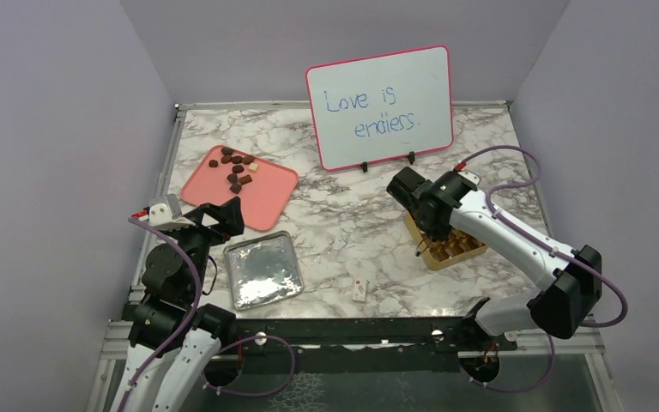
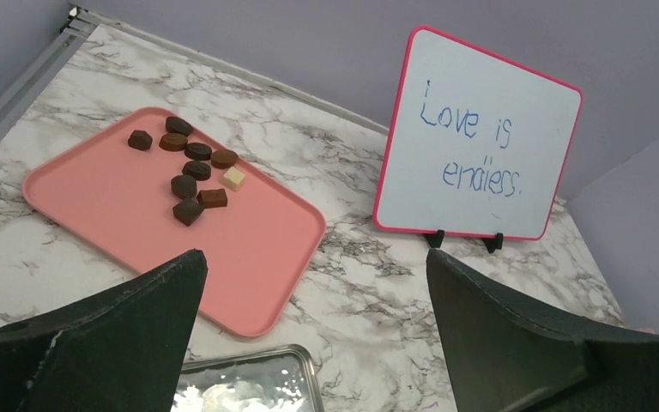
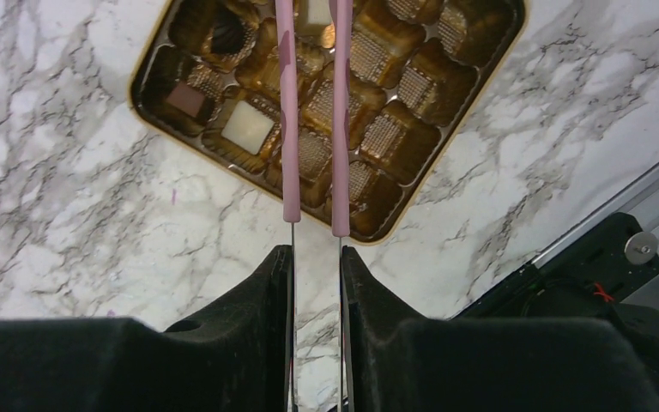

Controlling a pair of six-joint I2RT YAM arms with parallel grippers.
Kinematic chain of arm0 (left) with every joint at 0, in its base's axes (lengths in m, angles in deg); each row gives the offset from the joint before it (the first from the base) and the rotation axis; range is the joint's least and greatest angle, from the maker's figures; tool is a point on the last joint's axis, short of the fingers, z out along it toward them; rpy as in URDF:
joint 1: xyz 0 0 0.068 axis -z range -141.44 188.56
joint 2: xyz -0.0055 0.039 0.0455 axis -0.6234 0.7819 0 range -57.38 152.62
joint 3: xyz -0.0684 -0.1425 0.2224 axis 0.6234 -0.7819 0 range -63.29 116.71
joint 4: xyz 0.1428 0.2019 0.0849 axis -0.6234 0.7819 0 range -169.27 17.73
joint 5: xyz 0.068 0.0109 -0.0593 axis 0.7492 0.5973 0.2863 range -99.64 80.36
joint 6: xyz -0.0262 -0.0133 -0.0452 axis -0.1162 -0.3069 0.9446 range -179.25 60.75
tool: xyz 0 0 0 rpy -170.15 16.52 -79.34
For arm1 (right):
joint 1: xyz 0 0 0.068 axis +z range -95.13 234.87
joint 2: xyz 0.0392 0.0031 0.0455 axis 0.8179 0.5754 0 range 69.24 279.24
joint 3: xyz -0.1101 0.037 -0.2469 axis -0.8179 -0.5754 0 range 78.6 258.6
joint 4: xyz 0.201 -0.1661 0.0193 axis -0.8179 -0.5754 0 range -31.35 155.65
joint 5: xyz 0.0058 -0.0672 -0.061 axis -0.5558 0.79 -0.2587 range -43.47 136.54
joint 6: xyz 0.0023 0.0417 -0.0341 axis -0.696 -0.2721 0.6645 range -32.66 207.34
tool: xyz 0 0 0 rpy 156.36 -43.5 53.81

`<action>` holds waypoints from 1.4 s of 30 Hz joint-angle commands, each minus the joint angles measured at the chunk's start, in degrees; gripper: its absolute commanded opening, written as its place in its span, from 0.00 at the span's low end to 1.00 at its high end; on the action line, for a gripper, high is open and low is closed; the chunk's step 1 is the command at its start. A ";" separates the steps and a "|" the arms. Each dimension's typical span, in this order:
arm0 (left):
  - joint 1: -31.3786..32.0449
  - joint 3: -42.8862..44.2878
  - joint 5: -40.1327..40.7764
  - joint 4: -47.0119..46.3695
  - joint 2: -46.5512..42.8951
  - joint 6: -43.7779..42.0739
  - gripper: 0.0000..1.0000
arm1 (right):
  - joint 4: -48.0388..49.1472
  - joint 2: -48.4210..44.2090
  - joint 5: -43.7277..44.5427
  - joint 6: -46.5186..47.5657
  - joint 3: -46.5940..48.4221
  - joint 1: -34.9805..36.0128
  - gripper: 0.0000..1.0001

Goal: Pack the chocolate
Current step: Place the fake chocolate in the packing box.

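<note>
Several pieces of chocolate (image 1: 236,167) (image 2: 193,167), mostly dark brown with one pale, lie on the far part of a pink tray (image 1: 262,202) (image 2: 120,215). My left gripper (image 1: 223,219) (image 2: 315,257) hangs open just short of the tray's near corner, holding nothing. At the right, my right gripper (image 1: 425,219) (image 3: 316,251) is shut on a pair of pink-armed tongs (image 3: 290,129). The tongs reach over the gold square box (image 1: 455,249) (image 3: 392,137). Four pieces (image 3: 247,127) sit in its cavities. The tongs' tips run out of view.
A pink-framed whiteboard (image 1: 380,107) (image 2: 480,137) reading "Love is endless." stands at the back. A shiny silver square lid (image 1: 262,270) (image 2: 249,382) lies in front of the pink tray. A small white tag (image 1: 359,290) lies near the front edge.
</note>
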 commanded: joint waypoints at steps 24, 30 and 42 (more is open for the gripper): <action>-0.36 0.43 -0.48 -0.57 0.21 -0.07 0.99 | 10.01 1.75 0.55 6.21 -8.19 -10.23 0.34; -0.36 0.38 -0.41 -0.57 0.31 -0.03 0.99 | 9.94 1.89 -0.12 6.29 -7.79 -10.33 0.38; -0.36 0.43 -0.48 -0.57 0.22 -0.07 0.99 | 8.22 0.53 0.61 8.56 -4.77 -10.33 0.34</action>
